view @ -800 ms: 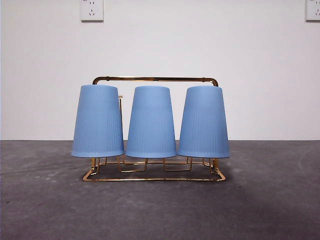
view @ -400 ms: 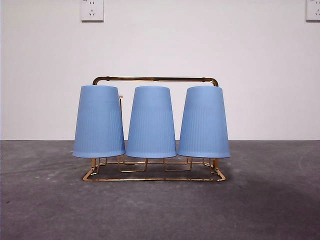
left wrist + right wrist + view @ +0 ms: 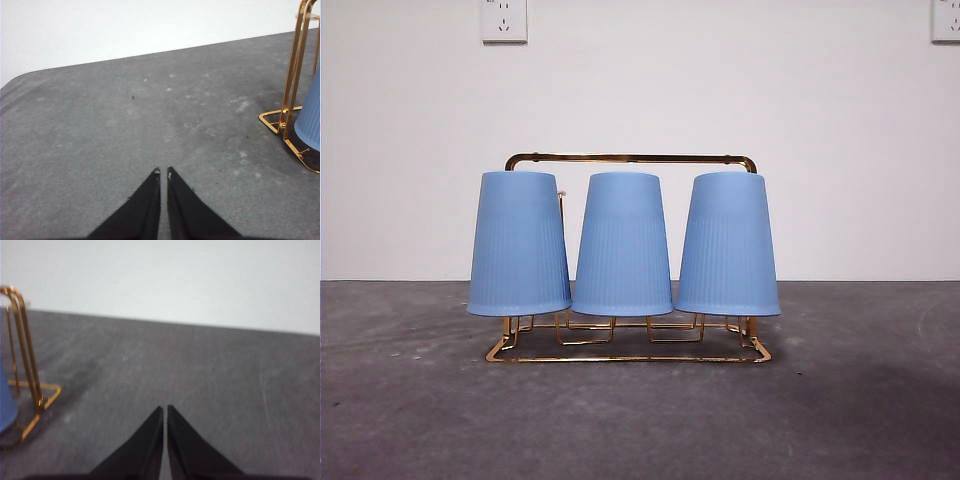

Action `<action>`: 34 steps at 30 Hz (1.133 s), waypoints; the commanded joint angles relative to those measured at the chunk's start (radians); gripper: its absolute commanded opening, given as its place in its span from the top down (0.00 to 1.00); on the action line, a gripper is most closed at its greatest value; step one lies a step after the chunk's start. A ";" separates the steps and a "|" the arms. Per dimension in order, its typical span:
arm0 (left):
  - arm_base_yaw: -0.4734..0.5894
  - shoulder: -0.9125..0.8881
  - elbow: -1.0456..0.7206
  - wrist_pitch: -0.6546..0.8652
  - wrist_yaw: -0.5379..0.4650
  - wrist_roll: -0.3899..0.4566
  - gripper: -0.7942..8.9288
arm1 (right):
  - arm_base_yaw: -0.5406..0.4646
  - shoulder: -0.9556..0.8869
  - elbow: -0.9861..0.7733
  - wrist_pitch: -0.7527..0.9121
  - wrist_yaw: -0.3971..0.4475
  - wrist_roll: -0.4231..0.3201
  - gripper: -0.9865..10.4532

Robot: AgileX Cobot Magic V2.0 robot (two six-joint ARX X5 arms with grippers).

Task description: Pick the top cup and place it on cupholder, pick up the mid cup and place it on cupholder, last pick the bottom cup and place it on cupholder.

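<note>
A: Going from the left, we have three blue cups on the cupholder: the left cup, the middle cup and the right cup. Why do we think they sit mouth down?

B: We judge each one is dropped over an upright peg, so the peg carries it from inside and the rim hangs just above the cupholder's base. That puts every cup's long axis close to vertical, closed end up, open end toward the tabletop. The left cup looks very slightly tilted to us.

A: And the cupholder itself?

B: It stands upright on the tabletop, its long side running across the front view, the arched handle behind the cups.

A: So the task looks finished to us. What about our arms?

B: Our left gripper hangs over bare tabletop well apart from the cupholder's end, jaws pressed together on nothing. Our right gripper is the same off the cupholder's other end, jaws closed and empty.
</note>
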 commanded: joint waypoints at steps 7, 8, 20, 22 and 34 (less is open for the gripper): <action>0.002 -0.002 -0.020 -0.003 -0.002 -0.005 0.90 | -0.001 -0.017 -0.005 -0.095 0.000 0.085 0.91; 0.002 -0.002 -0.020 -0.004 -0.002 -0.005 0.90 | -0.001 -0.017 -0.004 -0.092 0.001 0.085 0.91; 0.002 -0.002 -0.020 -0.004 -0.001 -0.005 0.90 | -0.001 -0.017 -0.004 -0.092 0.001 0.085 0.91; 0.002 -0.002 -0.020 -0.004 -0.002 -0.005 0.90 | -0.001 -0.017 -0.004 -0.092 0.001 0.085 0.91; 0.002 -0.002 -0.020 -0.004 -0.002 -0.005 0.90 | -0.001 -0.017 -0.004 -0.092 0.001 0.085 0.91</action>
